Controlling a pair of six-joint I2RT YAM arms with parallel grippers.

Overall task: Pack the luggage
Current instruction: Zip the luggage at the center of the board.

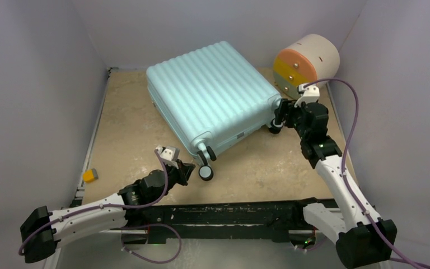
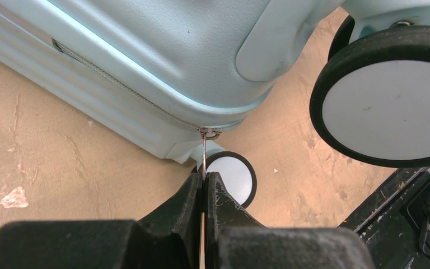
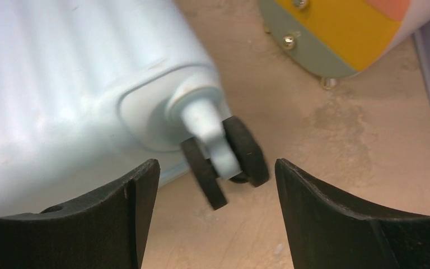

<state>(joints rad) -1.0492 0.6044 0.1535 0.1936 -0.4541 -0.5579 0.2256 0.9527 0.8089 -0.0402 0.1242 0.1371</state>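
Nearest me, the left fingers point(image 2: 196, 189) are pinched fully shut on the thin metal pull point(image 2: 204, 154) of the zip, at the near corner of the case point(image 1: 210, 89), just beside its near wheel point(image 2: 381, 106); the zip run I can see left of the slider looks closed, and what lies past the corner is hidden. A small orange block point(image 1: 90, 175) lies loose by the left edge. The case lies flat mid-tabletop point(image 1: 129, 117), ribbed shell up, lid down; I judge the filling done and the zipping the step in hand, though how much zip is left I cannot tell. At its right corner the right fingers point(image 3: 137, 196) stand wide open, holding nothing; the far wheel point(image 3: 246, 151) sits just ahead between them, touching neither. Beyond, the striped drum lies on its side near the case's back corner.
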